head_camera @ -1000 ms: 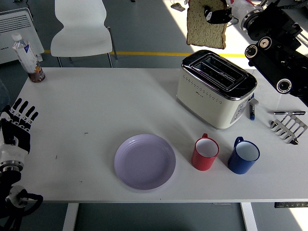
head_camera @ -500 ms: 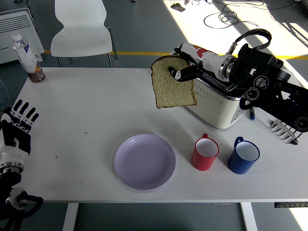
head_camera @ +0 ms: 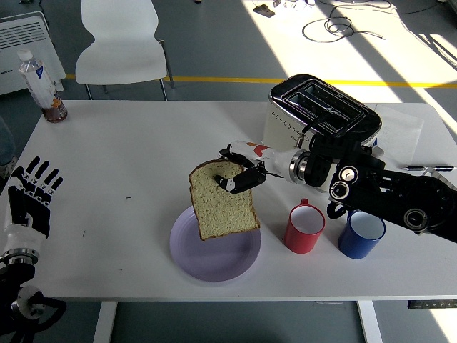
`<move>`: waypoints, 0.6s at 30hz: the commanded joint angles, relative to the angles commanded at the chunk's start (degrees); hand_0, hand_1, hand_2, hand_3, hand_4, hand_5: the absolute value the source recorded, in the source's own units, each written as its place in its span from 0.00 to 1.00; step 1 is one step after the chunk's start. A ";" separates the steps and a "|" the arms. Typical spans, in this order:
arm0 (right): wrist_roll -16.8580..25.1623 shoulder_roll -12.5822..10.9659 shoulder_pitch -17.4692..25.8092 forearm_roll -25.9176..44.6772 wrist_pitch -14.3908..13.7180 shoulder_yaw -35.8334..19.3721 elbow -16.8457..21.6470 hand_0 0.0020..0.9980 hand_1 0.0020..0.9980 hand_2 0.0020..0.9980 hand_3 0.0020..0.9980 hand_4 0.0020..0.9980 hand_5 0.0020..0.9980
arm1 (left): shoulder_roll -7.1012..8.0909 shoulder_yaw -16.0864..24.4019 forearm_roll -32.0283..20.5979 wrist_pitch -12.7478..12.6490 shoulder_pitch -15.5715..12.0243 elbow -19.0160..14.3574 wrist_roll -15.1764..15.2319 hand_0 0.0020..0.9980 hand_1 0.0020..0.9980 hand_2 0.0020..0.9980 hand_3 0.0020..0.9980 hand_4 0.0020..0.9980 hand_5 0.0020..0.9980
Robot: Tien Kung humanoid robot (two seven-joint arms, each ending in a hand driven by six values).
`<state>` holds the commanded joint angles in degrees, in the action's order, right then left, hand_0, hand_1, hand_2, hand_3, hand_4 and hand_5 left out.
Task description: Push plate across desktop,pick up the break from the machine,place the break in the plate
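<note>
Down and leftward is where the right hand (head_camera: 239, 171) has travelled since the earlier frames, carrying the tan, square slice of bread (head_camera: 222, 199) from high behind the cream-and-chrome toaster (head_camera: 321, 125) to a spot low over the round lilac plate (head_camera: 214, 250). Its fingers pinch the slice near the upper right corner, so most of the bread hangs below the fingertips, its long axis running downward and tilted. The bottom edge of the slice overlaps the plate's upper half in this view; whether it already touches the plate I cannot tell. That makes the drop direction the deciding relation: the plate's centre lies below and slightly left of the pinch, so the release probably calls for a little more lowering. The right forearm stretches in from the right, passing just above the red mug (head_camera: 305, 229) and the blue mug (head_camera: 361, 231). Far to the left of the pinch, the left hand (head_camera: 28, 200) rests at the table's edge with fingers spread, holding nothing.
</note>
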<state>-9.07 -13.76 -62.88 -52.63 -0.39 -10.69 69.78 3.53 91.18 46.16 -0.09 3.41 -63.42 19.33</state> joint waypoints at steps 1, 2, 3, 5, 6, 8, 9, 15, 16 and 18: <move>0.41 0.39 0.24 0.06 -0.03 0.28 -0.34 0.38 0.41 0.46 0.50 0.36 0.15 | -0.03 0.03 -0.01 0.00 0.01 0.03 0.01 0.80 0.83 0.89 0.88 0.51 1.00; 0.56 0.53 0.32 0.09 -0.04 0.38 -0.46 0.38 0.41 0.46 0.50 0.36 0.15 | -0.05 0.04 -0.01 0.00 0.01 0.04 0.01 0.80 0.83 0.89 0.88 0.51 1.00; 1.24 0.84 0.56 0.08 -0.14 0.70 -0.88 0.38 0.41 0.46 0.50 0.36 0.15 | -0.08 0.03 -0.03 0.00 0.01 0.08 0.00 0.80 0.83 0.89 0.88 0.51 1.00; 2.78 1.52 1.11 -0.15 -0.34 1.47 -2.08 0.42 0.43 0.48 0.51 0.35 0.16 | -0.12 0.03 0.01 -0.01 0.07 0.09 0.00 0.80 0.82 0.89 0.88 0.51 1.00; 3.19 1.66 1.27 -0.16 -0.42 1.64 -2.39 0.42 0.43 0.48 0.51 0.35 0.16 | -0.13 0.04 0.01 -0.01 0.09 0.09 0.00 0.80 0.82 0.89 0.88 0.51 1.00; 4.52 1.94 1.66 -0.34 -0.84 2.10 -3.28 0.42 0.43 0.48 0.51 0.35 0.16 | -0.17 0.10 0.01 -0.02 0.15 0.10 0.02 0.80 0.82 0.89 0.88 0.51 1.00; 5.26 2.07 1.90 -0.67 -1.25 2.29 -3.81 0.42 0.43 0.48 0.51 0.35 0.16 | -0.15 0.11 0.03 -0.02 0.20 0.07 0.01 0.80 0.82 0.89 0.88 0.51 1.00; 7.86 2.50 3.39 -2.06 -2.98 3.15 -5.75 0.47 0.49 0.52 0.53 0.36 0.17 | -0.12 0.30 0.06 -0.02 0.36 0.02 -0.01 0.80 0.82 0.89 0.88 0.51 1.00; 7.98 2.54 3.54 -2.36 -3.10 3.27 -5.95 0.50 0.52 0.54 0.54 0.37 0.17 | -0.12 0.29 0.08 -0.02 0.37 0.00 -0.02 0.80 0.82 0.89 0.88 0.51 1.00; 8.17 2.72 4.06 -2.05 -3.03 3.78 -6.63 0.50 0.52 0.54 0.54 0.37 0.17 | -0.15 0.31 0.10 -0.03 0.46 0.05 -0.03 0.80 0.82 0.89 0.88 0.51 1.00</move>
<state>-0.91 -11.04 -58.81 -54.69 -3.42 -6.90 63.15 3.38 91.49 46.26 -0.12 3.86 -63.37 19.30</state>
